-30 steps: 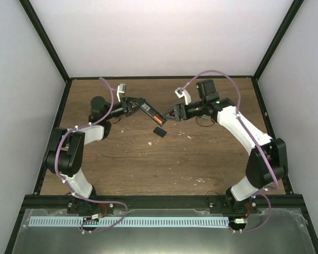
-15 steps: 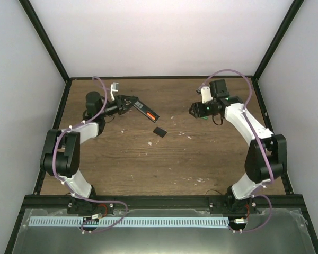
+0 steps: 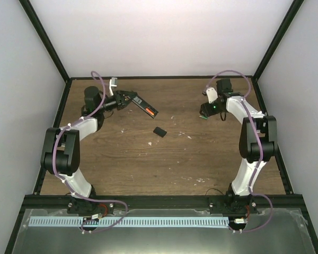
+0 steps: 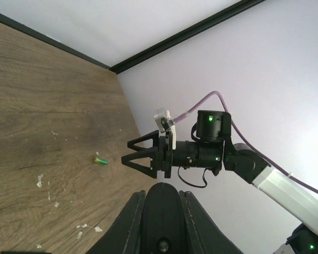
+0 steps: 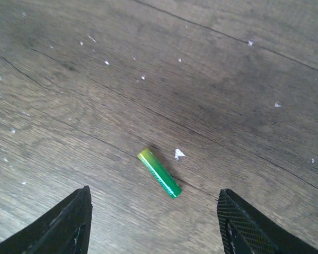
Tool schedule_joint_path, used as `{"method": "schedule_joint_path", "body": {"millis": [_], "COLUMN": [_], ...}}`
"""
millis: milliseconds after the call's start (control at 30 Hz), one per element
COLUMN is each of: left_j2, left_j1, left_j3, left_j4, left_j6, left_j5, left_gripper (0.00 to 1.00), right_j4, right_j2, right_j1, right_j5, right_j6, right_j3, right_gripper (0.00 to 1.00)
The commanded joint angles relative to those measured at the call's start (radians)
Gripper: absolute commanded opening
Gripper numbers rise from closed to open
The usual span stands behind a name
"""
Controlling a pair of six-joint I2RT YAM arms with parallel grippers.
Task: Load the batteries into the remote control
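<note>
L gripper (image 3: 128, 99) pinches the remote (image 3: 146, 109) far-left, long axis diag, free end aimed at mid-table (image 3: 122, 169). Orange in its open bay suggests one cell's prob in, and the cover (image 3: 159, 132) is off. R gripper (image 5: 153, 217), jaws spread, hovers over a loose battery (image 5: 159, 173) lying flat far-right, axis diag, yellowish end up-left in the wrist view, so pick, insert and cover are left.

A robotics lab test cell: a scuffed wooden table (image 3: 148, 164) boxed in by blank white panels (image 3: 159, 37) and black frame bars (image 3: 45, 39), with a cabled left arm (image 3: 63, 153) and right arm (image 3: 257, 148) bolted near the frame's lower edge.
</note>
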Motion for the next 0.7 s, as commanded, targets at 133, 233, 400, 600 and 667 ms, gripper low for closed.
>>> {"method": "schedule_joint_path", "body": {"millis": [133,233,400,600,667], "left_j2": [0.052,0.067,0.089,0.105,0.109], "left_j1": [0.007,0.007,0.008,0.009,0.01], "left_j3": [0.047,0.063,0.086,0.101,0.103], "left_j4": [0.016,0.009,0.014,0.012,0.012], "left_j6": [0.001,0.005,0.0,-0.001,-0.001], "left_j5": [0.009,0.007,0.003,0.003,0.002], "left_gripper": [0.0,0.0,0.0,0.0,0.0], "right_j4": [0.003,-0.003,-0.013,-0.005,-0.006], "right_j2": [0.07,0.096,0.136,0.162,0.173], "right_j1": [-0.038,-0.038,-0.038,-0.038,-0.038], "right_j5": [-0.05,-0.075,-0.071,-0.068,-0.069], "right_j6": [-0.091,-0.093,-0.093,-0.096,-0.096], "right_j3": [0.023,0.032,0.043,0.042,0.047], "right_gripper": [0.56,0.51,0.48,0.47,0.45]}}
